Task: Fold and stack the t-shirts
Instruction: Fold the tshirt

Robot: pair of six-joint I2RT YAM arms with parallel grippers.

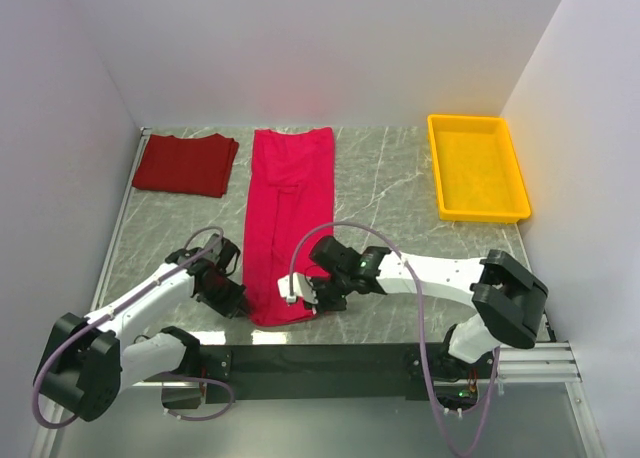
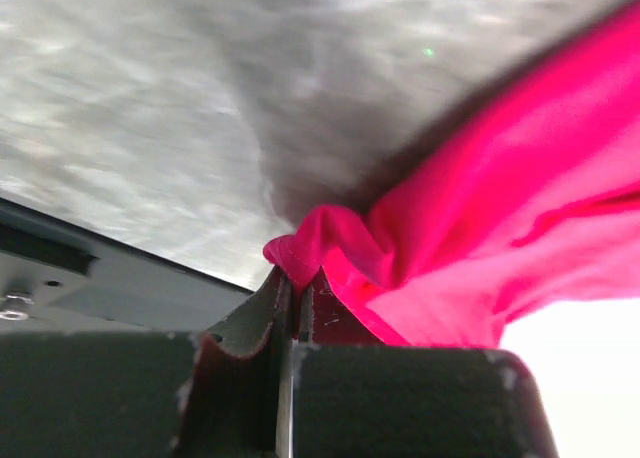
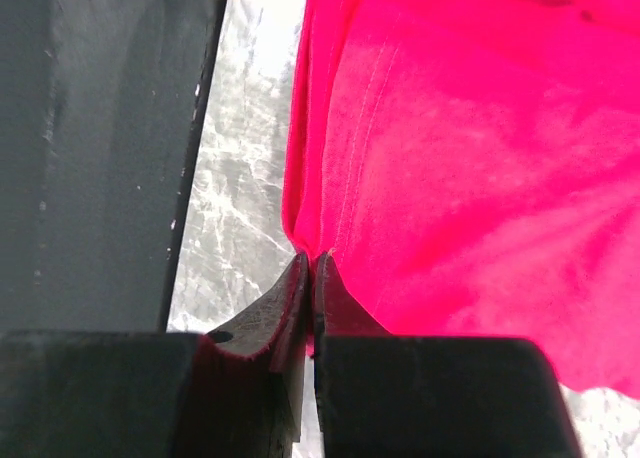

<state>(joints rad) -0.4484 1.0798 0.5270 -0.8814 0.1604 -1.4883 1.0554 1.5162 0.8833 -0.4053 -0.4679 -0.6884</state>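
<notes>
**Both near corners pinched, lengthwise fold ready to begin**

At the near edge of the table, the left gripper is clenched on a bunched corner of the crimson-pink t-shirt; the wrist view shows cloth puckered up between the closed jaws. Just across the shirt's near end, the right gripper is likewise clamped, its jaws meeting on the hem at the other corner.

The shirt lies flat as a long, narrow strip running away from the arms toward the far wall, its sides already turned in. So the step in hand looks like the end-to-end fold.

The next move calls for both arms to lift together and carry the near end forward over the rest of the strip. They should keep level with each other so the edge stays straight and the cloth does not twist or drag.

Far left, the brick-red t-shirt lies folded, well apart from the pink one and probably the base of the stack. Far right sits the yellow tray.
</notes>
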